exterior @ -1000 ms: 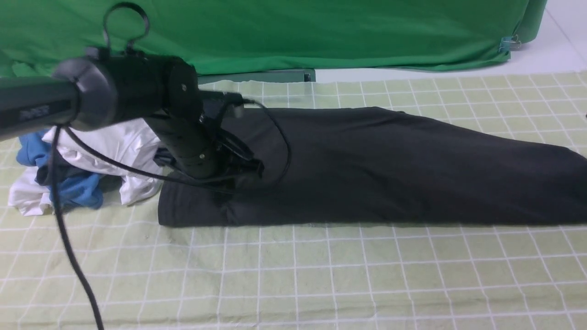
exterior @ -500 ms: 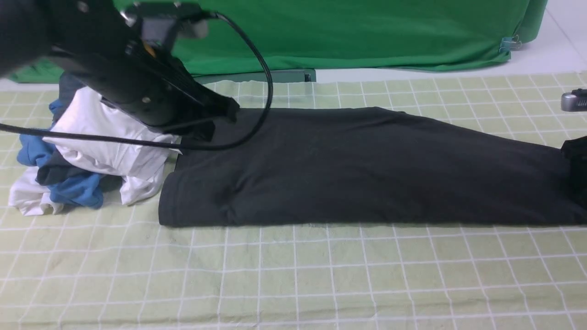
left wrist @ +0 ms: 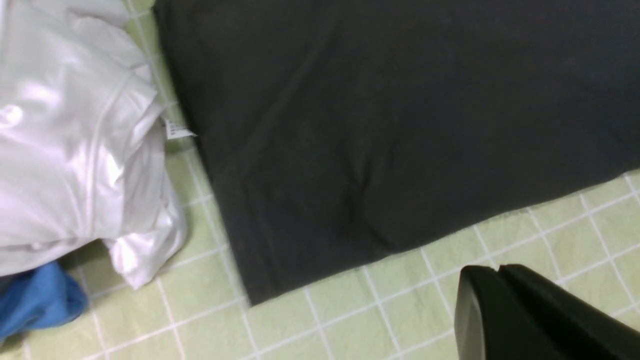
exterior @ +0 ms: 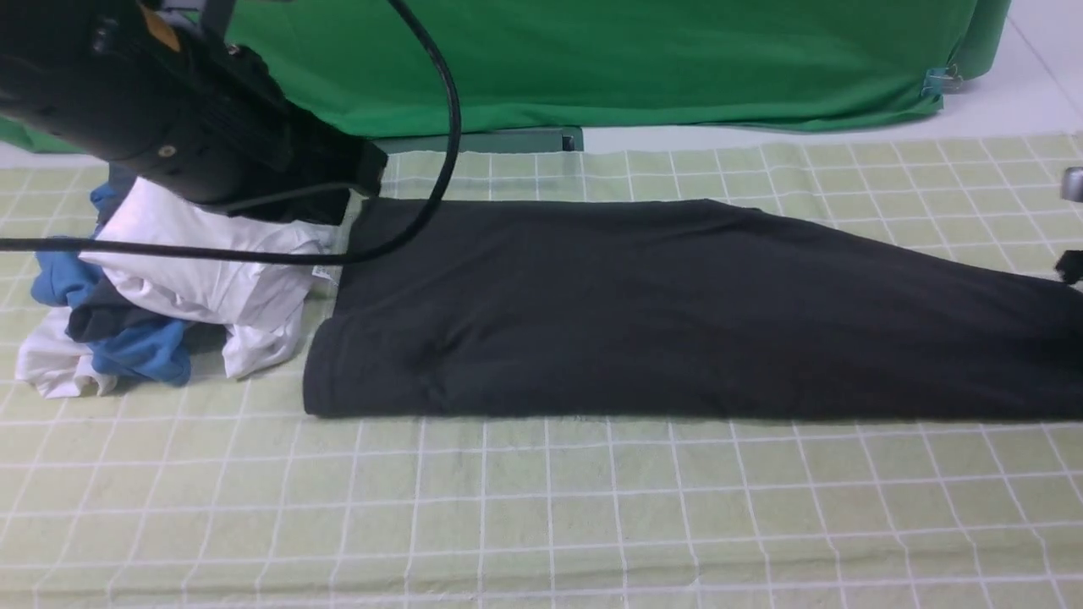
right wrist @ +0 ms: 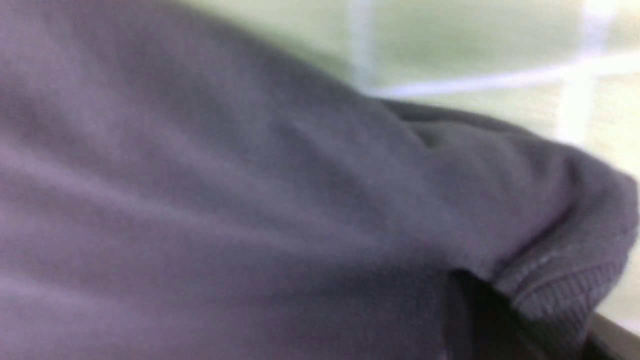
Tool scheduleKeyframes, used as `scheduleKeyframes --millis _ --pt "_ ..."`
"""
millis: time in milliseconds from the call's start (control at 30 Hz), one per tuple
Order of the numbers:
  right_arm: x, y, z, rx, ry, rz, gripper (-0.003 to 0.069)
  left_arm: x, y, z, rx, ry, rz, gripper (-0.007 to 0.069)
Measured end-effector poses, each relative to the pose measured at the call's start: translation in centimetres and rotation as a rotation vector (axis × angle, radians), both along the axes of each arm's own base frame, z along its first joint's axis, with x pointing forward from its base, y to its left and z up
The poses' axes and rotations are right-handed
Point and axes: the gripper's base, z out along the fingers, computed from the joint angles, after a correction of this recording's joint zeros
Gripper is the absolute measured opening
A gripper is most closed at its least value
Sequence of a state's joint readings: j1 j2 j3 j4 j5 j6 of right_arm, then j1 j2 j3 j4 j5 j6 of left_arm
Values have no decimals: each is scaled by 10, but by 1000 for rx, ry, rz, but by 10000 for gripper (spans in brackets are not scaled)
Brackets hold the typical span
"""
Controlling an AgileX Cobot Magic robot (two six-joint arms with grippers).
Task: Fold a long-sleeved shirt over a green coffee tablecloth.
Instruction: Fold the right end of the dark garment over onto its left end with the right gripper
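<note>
Lying left-right, long-sleeved shirt (exterior: 677, 313) tapers rightward.

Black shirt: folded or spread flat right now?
Partly folded: the long-sleeved shirt lies as one long narrow band on the green coffee tablecloth, no sleeves sticking out.

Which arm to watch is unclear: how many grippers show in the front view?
2. The left gripper hangs by the left end of the long-sleeved shirt; only a sliver of the right gripper shows at the right edge.
</note>
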State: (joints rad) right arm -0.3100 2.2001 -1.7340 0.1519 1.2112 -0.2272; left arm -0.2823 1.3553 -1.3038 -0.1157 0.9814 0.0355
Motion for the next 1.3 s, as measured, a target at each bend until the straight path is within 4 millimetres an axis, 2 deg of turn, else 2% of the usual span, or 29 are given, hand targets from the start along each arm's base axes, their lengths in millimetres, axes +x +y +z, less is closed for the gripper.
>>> scheduleKeyframes --millis 100,133,233,300,400,467,567,633,667,700,733,767,833,967,1000,1033,1167,1300 --pt "-6 -10 20 -36 -35 -30 55 -5 2 5 4 -14 0 13" --pt "-9 -14 37 -68 -66 -45 55 -7 3 7 1 -24 0 13" --pt "-12 -15 63 -100 -126 -63 55 -9 3 9 -2 -29 -1 13" --pt "-13 -8 87 -98 -191 -70 55 -9 3 9 -2 -29 -1 13" --pt "-13 11 107 -75 -251 -47 55 -9 3 9 -2 -29 -1 13" --pt "-12 32 120 -55 -289 -7 55 -9 3 9 -8 -29 -1 13" --pt "-8 82 133 18 -333 86 55 -8 0 10 -40 -35 0 13" --pt "-6 114 136 88 -348 141 55 -8 -1 11 -55 -34 -1 13" --pt "-6 141 137 147 -352 184 55 -8 -1 11 -62 -34 -1 13" --pt "-6 145 137 155 -352 190 55 -8 -1 11 -61 -34 -1 13" --pt "-8 171 138 206 -354 235 55 -8 -2 11 -67 -34 -1 13" --pt "-9 192 139 238 -361 275 55 -8 -2 11 -72 -32 -1 13" --pt "-12 218 140 279 -375 313 55 -9 -2 11 -75 -31 -1 13" --pt "-25 291 140 395 -412 402 55 -8 -3 12 -81 -36 0 13" --pt "-25 294 140 402 -414 405 55 -8 -3 12 -81 -36 0 13" --pt "-28 313 137 445 -419 421 55 -8 -3 12 -81 -36 0 13" --pt "-34 360 122 564 -409 428 55 -8 -3 12 -82 -36 0 13" --pt "-34 394 111 645 -412 426 55 -8 -3 12 -85 -39 0 13"
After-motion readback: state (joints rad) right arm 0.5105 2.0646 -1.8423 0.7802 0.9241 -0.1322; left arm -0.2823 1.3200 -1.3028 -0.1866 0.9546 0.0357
